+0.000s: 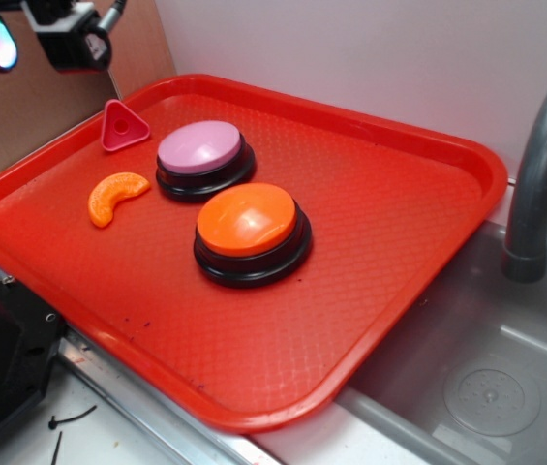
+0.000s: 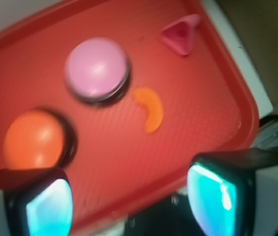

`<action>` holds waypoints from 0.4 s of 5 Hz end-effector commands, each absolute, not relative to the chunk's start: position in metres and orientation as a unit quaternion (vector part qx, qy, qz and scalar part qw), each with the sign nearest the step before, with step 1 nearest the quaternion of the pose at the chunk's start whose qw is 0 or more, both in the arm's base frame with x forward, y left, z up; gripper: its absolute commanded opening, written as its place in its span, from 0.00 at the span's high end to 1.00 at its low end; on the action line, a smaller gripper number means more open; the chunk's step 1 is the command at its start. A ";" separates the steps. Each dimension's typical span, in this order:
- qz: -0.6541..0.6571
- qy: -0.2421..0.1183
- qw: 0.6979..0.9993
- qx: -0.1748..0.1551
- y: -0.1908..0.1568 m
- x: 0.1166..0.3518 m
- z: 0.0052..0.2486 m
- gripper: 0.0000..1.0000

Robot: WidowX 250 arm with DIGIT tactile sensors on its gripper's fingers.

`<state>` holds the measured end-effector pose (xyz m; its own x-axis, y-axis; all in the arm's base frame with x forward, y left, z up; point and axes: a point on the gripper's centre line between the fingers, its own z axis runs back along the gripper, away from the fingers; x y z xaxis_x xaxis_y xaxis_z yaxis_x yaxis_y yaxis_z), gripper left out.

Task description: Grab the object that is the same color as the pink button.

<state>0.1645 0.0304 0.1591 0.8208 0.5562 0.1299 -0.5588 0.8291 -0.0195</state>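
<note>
**Pink triangle waits at the far left of the tray, untouched**

A broad red tray (image 1: 399, 184) with a fine waffle texture and a rolled rim fills the scene, beside a grey sink (image 1: 476, 368) and its curved faucet (image 1: 544, 165) on the right. On it stand two domed push buttons on black round bases: the orange button (image 1: 250, 219) nearer, and the pink button (image 1: 200, 148) just beyond it, its top a pale lilac-pink. Left of these lies an orange crescent slice (image 1: 115, 197), smooth plastic. Smallest is the pink triangle (image 1: 123, 127), rounded at the corners with a raised rim and a dimple in the middle, leaning against the rim in the far-left part of the tray, near the pink button.

The gripper (image 2: 129, 201) hangs high above the tray's near-left side, its pads spread wide with nothing between them.

The triangle is low and slick, so the pads may slide off its sloped edges or push it against the rim. Closing from too far right would likely catch the pink button; drifting nearer could take the crescent instead.
</note>
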 end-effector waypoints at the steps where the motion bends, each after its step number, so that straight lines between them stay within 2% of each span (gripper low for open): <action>1: 0.465 -0.134 0.872 0.072 0.107 0.209 0.130 0.00; 2: 0.507 -0.132 0.848 0.081 0.141 0.218 0.118 0.00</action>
<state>0.2195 0.1290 0.1001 0.4747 0.8409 0.2599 -0.8752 0.4822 0.0385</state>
